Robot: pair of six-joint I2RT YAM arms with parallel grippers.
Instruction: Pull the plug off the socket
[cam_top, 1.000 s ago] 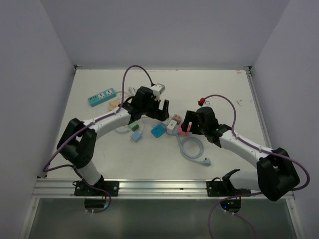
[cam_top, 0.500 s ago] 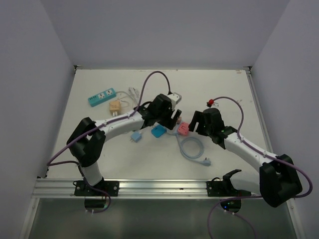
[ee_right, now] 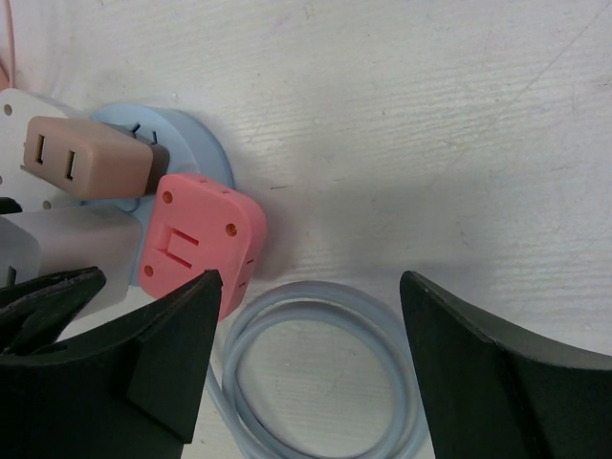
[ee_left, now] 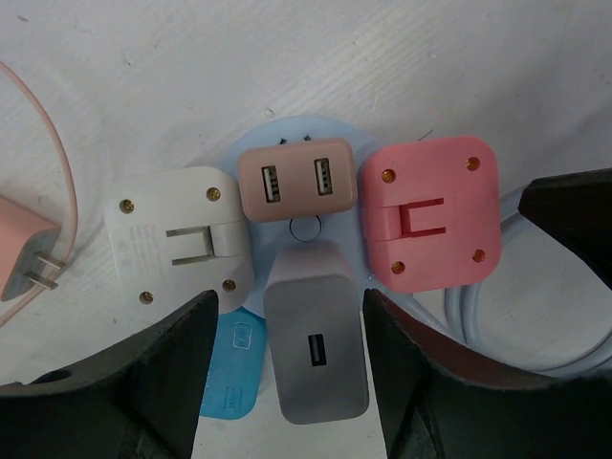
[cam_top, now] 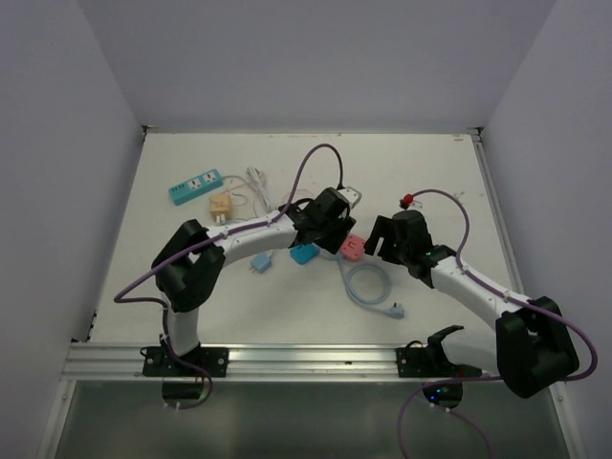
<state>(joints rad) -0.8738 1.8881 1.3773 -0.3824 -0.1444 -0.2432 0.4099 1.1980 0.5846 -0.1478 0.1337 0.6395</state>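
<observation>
A round light-blue socket (ee_left: 335, 229) lies on the white table with several plugs in it: a brown USB one (ee_left: 296, 180), a white one (ee_left: 177, 239), a pink one (ee_left: 430, 215) and a grey plug (ee_left: 316, 349). My left gripper (ee_left: 287, 298) is open and straddles the grey plug. A gap shows on its left side, while the right finger sits at the plug's edge. From above, the left gripper (cam_top: 325, 234) covers the socket. My right gripper (ee_right: 311, 287) is open over the coiled cable (ee_right: 232, 340), just right of the pink plug (ee_right: 196, 239).
A flat blue adapter (cam_top: 304, 253) lies beside the socket, and a small blue plug (cam_top: 258, 263) sits further left. A teal power strip (cam_top: 195, 185) and a beige adapter (cam_top: 221, 206) sit at the back left. The pale cable coil (cam_top: 366, 284) trails toward the near edge.
My left arm has shifted slightly right and toward the near edge, over the socket, and its jaws have narrowed around the grey plug. The right gripper has shifted slightly right.
</observation>
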